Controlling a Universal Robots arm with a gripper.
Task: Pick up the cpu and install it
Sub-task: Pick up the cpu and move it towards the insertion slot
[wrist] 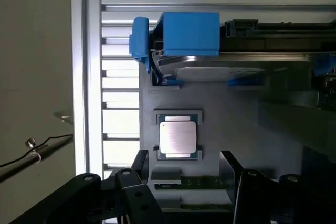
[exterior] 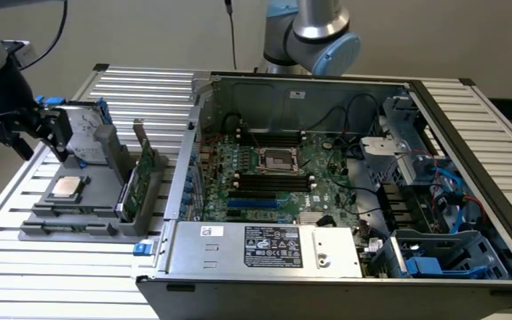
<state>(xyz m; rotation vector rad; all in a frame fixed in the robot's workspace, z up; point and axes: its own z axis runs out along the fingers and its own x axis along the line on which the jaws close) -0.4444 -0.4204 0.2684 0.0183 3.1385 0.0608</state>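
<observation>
The cpu is lying uncovered with open room above it. The upright hard drive is standing just beside it, and the green card is walling off the exterior view's right.

A plain, pale beige wall stands behind the table, which has a ribbed silver metal top. A thin black cable hangs down the wall. In the wrist view, light glares brightly off the table's slats, beside a dull beige floor.
</observation>
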